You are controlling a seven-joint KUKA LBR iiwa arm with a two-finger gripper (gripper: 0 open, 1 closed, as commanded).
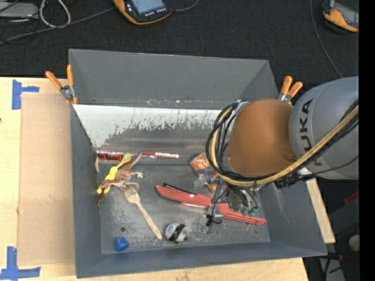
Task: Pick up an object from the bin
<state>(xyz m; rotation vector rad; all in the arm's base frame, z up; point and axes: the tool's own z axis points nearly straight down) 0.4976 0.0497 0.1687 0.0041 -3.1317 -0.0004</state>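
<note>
My gripper [213, 214] hangs below the arm's orange cover, low in the right half of the bin. Its tip is down at a long red flat tool [188, 196] that lies slanted across the bin floor, from the middle toward the right wall. Whether it touches the tool is unclear. A small black and white round thing [174, 232] lies just left of the gripper, near the front wall. A crumpled copper-coloured thing [199, 163] sits behind the gripper, partly hidden by the cover.
A wooden fork [143, 212] lies left of the red tool. A yellow toy figure [113, 177] is at the left wall, and a thin red and white stick [139, 155] lies along the back. A blue cap [120, 244] rests in the front left corner.
</note>
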